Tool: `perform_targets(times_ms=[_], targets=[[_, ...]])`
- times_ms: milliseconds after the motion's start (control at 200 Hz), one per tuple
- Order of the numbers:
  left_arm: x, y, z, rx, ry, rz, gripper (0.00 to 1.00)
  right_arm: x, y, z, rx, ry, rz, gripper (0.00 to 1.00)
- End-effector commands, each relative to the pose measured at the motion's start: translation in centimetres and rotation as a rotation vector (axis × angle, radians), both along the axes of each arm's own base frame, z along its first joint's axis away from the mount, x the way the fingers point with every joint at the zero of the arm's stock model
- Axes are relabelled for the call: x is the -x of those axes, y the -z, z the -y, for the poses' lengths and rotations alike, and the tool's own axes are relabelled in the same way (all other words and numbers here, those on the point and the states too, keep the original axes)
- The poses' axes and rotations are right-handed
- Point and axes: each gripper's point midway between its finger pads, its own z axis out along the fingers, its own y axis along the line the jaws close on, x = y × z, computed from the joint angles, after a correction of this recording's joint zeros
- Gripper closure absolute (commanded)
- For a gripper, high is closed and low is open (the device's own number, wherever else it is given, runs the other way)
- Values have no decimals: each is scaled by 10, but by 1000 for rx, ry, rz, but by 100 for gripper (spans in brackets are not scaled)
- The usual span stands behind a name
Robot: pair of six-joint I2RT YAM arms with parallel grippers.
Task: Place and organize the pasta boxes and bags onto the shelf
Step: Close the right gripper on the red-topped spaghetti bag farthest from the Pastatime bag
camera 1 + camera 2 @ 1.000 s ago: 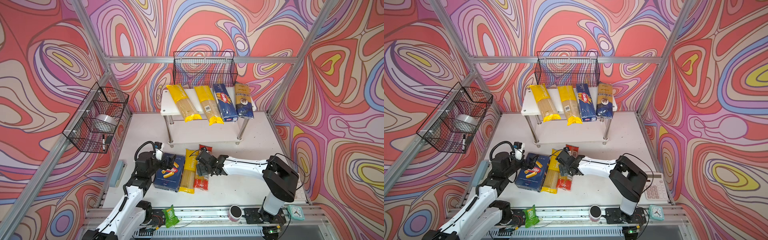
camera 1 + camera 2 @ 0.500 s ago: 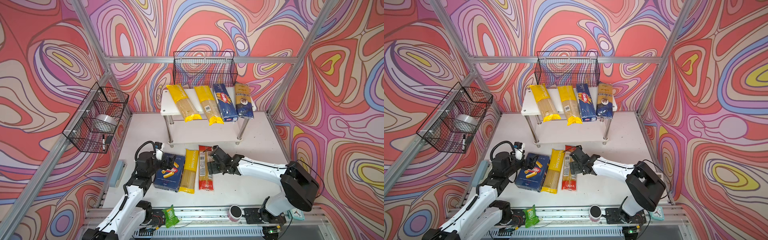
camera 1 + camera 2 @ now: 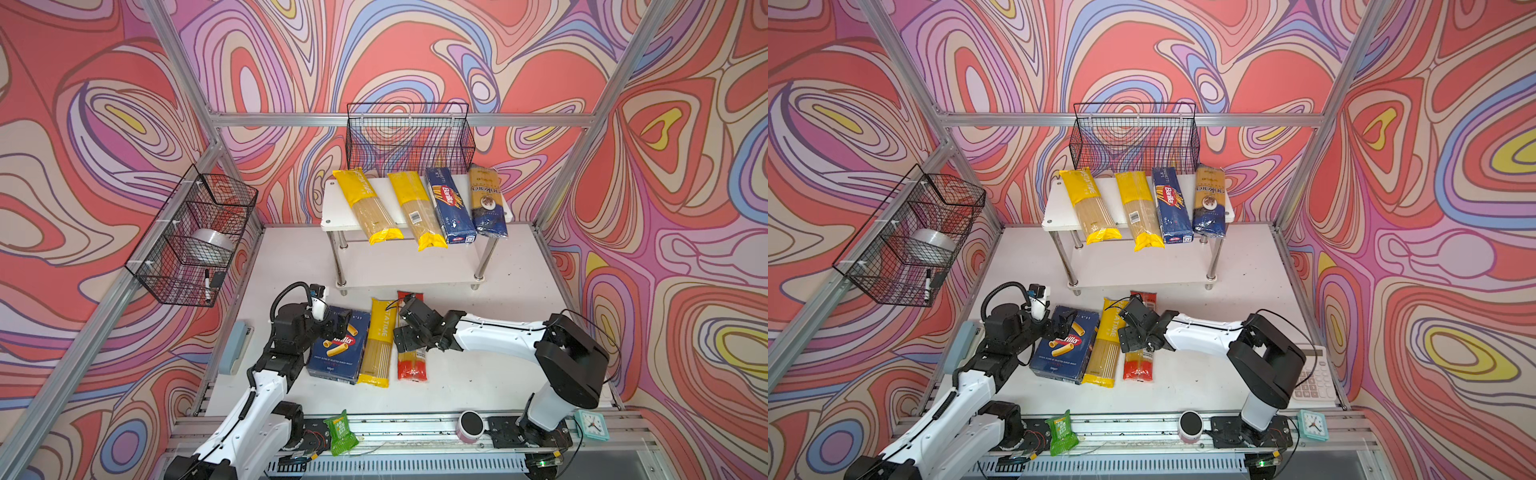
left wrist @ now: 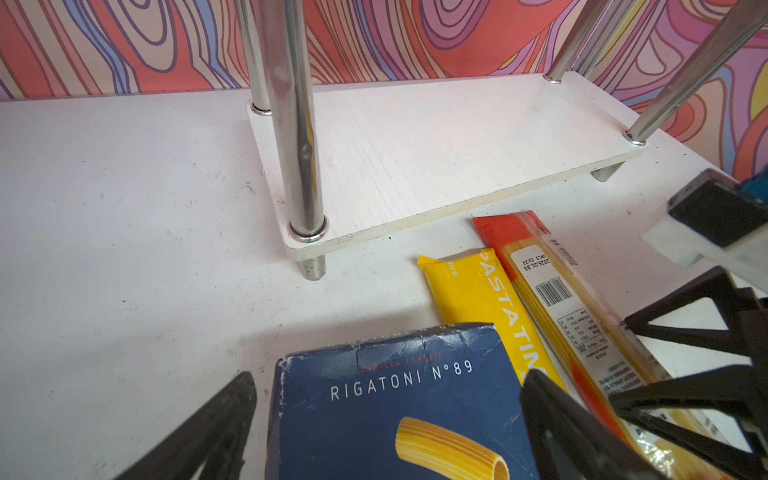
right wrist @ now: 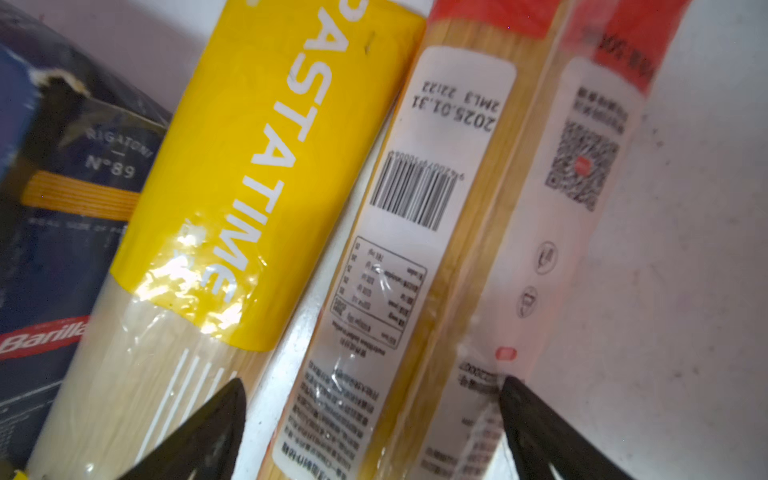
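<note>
long red-ended clear spaghetti bag (image 3: 411, 365) – flat on the white table (image 3: 478, 374), just in front of the white two-tier chrome-legged shelf (image 3: 409, 266), beside a yellow-ended spaghetti bag (image 3: 380, 345). straddled by the right gripper (image 5: 370, 386), jaws wide, nothing clamped. left gripper (image 4: 388, 374) – spread wide too, flanking the dark blue cardboard rigatoni box (image 3: 338, 353).

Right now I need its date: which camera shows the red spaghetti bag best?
The right wrist view: the red spaghetti bag is close up, date label and barcode sharp, under the open right gripper. The left wrist view shows its far end, smaller. In both top views it is tiny, the gripper covering its middle.
</note>
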Motion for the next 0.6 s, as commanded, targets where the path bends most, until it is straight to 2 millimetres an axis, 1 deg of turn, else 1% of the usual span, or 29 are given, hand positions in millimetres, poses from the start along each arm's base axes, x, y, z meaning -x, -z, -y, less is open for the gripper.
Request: perform_targets(times_ms=[0, 105, 215, 336, 411, 506, 596], targets=[[-5, -12, 3, -5, 19, 29, 0, 4, 14, 6, -15, 74, -31, 2], [-5, -12, 3, -5, 21, 31, 0, 8, 21, 17, 26, 113, -52, 2], [-4, -13, 2, -4, 13, 40, 0, 7, 19, 25, 72, 135, -37, 2], [-4, -13, 2, -5, 15, 41, 0, 5, 19, 23, 77, 135, -34, 2], [-4, -13, 2, -4, 14, 39, 0, 4, 19, 16, 70, 131, -35, 2], [-4, -13, 2, -4, 12, 41, 0, 7, 17, 12, 89, 131, 1, 2], [-4, -13, 2, -5, 14, 41, 0, 10, 20, 10, 86, 131, -16, 1]])
